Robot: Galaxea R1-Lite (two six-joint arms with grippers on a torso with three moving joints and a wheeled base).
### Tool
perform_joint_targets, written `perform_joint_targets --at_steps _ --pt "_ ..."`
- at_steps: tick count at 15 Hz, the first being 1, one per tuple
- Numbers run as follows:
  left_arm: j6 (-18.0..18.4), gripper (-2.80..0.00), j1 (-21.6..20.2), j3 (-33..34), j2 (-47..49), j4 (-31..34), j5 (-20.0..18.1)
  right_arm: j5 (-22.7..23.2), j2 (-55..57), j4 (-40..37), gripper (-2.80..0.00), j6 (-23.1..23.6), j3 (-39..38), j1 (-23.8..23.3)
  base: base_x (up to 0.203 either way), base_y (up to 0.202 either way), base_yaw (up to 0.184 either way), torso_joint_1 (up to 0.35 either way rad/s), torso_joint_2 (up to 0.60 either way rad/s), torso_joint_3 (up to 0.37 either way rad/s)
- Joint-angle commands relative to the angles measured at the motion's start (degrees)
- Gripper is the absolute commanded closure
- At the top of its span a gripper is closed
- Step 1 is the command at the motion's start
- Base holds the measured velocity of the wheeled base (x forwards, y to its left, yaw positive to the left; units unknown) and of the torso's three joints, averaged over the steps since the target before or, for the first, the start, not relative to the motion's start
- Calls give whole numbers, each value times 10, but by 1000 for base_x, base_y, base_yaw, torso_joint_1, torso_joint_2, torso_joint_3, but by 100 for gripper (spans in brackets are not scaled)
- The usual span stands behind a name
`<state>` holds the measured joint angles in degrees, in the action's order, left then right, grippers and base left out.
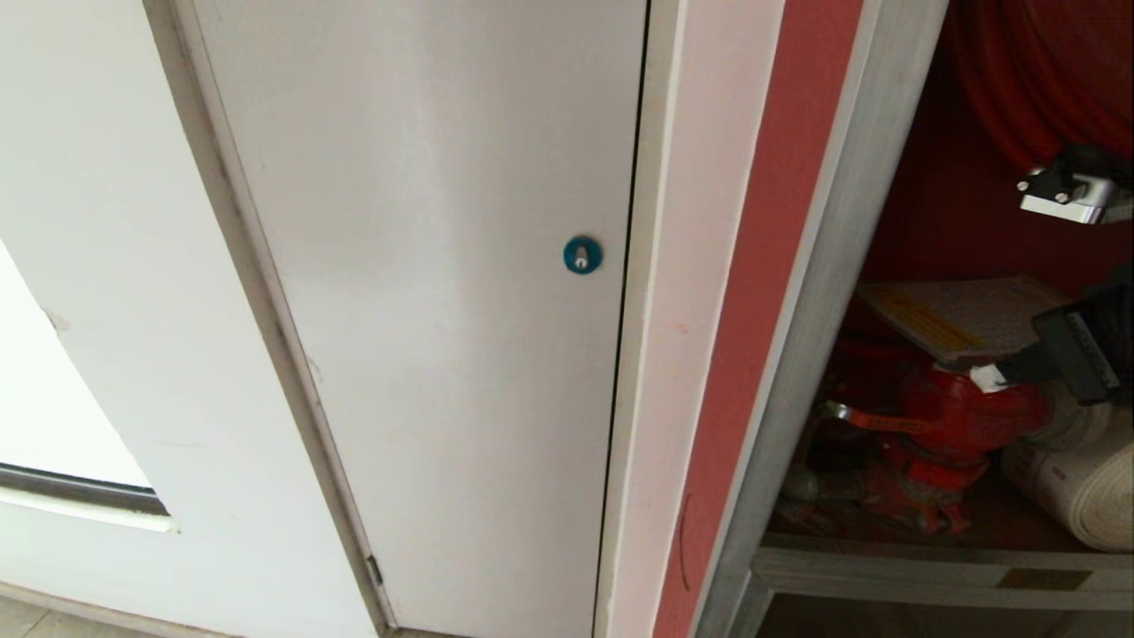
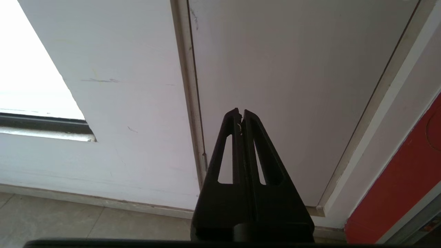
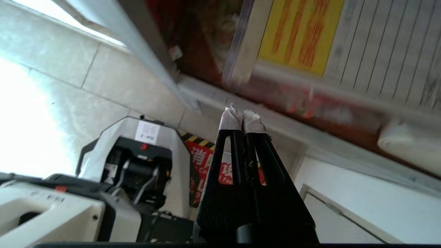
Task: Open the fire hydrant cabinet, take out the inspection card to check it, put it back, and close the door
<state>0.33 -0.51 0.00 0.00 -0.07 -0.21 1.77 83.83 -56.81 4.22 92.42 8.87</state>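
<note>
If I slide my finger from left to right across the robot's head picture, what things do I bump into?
White wall → plain white door → blue round lock → red strip → silver cabinet frame → inspection card → right pincer, closed, beside the card.

— Where is this?
— A building corridor: fire hydrant cabinet point(image 1: 824, 266) set in a white wall, plain white service door point(image 1: 425, 292) (blue round lock point(image 1: 582, 254)), tiled floor point(image 2: 86, 220).
</note>
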Motion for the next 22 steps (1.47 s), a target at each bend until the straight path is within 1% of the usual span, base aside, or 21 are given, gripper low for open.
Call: perform_joint_targets --at_steps 1,3,5,7,13,15,18,19,22 --pt "0 0 0 1 0 -1 0 -5 29 -3 0 1 16 0 0 0 0 0 0 0" --pt "0 0 0 1 1 0 0 -31 54 -4 0 3 33 0 0 0 0 0 0 0" --pt "0 0 0 1 1 0 0 -53 62 -6 0 18 35 0 0 0 0 0 0 0" --pt "0 0 0 1 1 0 -1 -65 69 -4 0 21 38 0 0 0 0 0 0 0" --pt "0 0 0 1 1 0 0 -61 68 -1 0 18 67 2 0 0 0 0 0 0" --pt "0 0 0 1 1 0 0 -58 52 -6 0 18 61 5 0 0 0 0 0 0" --pt "0 0 0 1 0 0 0 -57 26 -21 0 19 29 9 0 0 0 0 0 0" --pt "0 0 0 1 1 0 0 -59 23 -22 0 19 23 7 0 0 0 0 0 0" --pt "0 0 0 1 0 0 0 -62 22 -25 0 23 24 -24 0 0 0 0 0 0"
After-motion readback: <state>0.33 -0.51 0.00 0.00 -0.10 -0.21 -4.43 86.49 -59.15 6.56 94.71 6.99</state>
